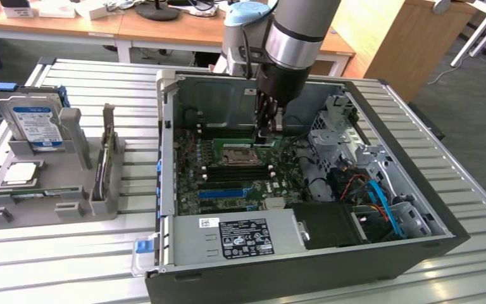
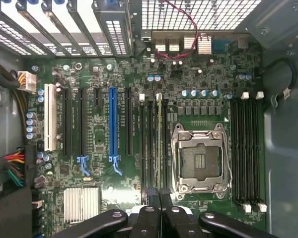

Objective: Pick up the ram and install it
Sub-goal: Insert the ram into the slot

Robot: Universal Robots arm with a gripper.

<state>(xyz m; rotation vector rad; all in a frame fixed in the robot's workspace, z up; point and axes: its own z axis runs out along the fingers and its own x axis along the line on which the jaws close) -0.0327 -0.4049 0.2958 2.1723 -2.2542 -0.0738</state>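
Inside the open computer case point(image 1: 311, 266), the arm point(image 1: 298, 31) is held upright, pointed straight down at the motherboard point(image 2: 99, 129). Its fingers point(image 2: 150, 198) are clamped on the ram point(image 2: 161, 144), seen edge-on directly below them along a slot just beside the processor socket point(image 2: 201, 158). Well apart from the fingers, a hard drive point(image 1: 36, 120) and a processor chip point(image 1: 22, 172) are kept in a grey holder point(image 1: 74, 209).

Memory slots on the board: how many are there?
8 memory slots. Four lie between the processor socket and the blue slot; the tool grips the ram in the air above them. Four lie beyond the socket, by the case wall. None seems hidden.
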